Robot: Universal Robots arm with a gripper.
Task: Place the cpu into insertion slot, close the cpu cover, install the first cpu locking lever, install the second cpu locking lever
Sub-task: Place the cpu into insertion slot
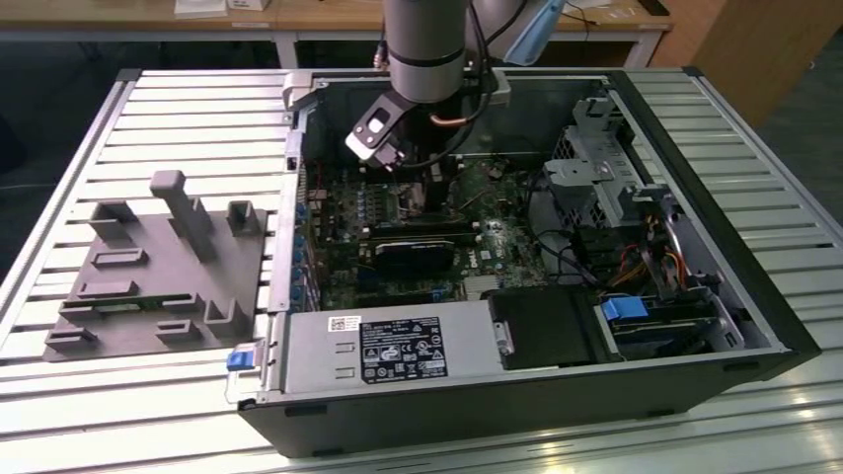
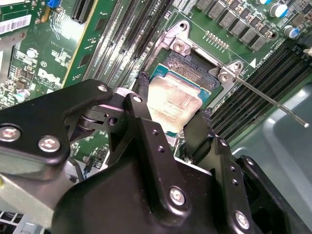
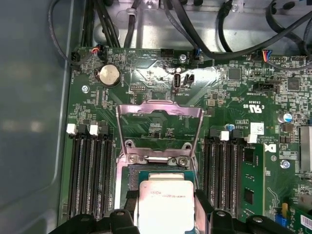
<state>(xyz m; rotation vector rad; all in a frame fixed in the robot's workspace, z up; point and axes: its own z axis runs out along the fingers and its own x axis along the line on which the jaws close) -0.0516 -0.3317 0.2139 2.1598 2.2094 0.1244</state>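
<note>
In the exterior view, the arm (image 1: 428,49) reached down from the upper middle of the frame into an open computer case (image 1: 712,326), which lay on its side on a slatted metal desk (image 1: 185,118). A grey moulded fixture (image 1: 158,267) sat on the desk toward the exterior view's left, just beside the case. A power supply (image 1: 382,346) filled the lower part of the case. The end effector (image 1: 419,193) hung low over the green motherboard (image 1: 500,247), near the middle of the case. In the second wrist view, the end effector (image 2: 173,103) was closed narrowly on the cpu (image 2: 171,100), with a black finger (image 2: 141,87) pressed against each of two opposite edges and the dull silver top facing up. The cpu sat directly over the insertion slot (image 2: 187,63), part of whose dark centre showed beyond the chip. Whether the chip already touched the socket could not be told. A thin locking lever (image 2: 263,95) ran out from the socket's corner across the neighbouring memory slots (image 2: 253,83). In the first wrist view, the cpu (image 3: 165,202) was gripped over the insertion slot (image 3: 127,178), and the cpu cover (image 3: 161,108) was swung open, away from the socket. Its silvery frame showed the board through its square window. Long black memory slots (image 3: 90,170) flanked the socket on both sides, and a round coin battery (image 3: 108,74) sat well beyond the cover.
</note>
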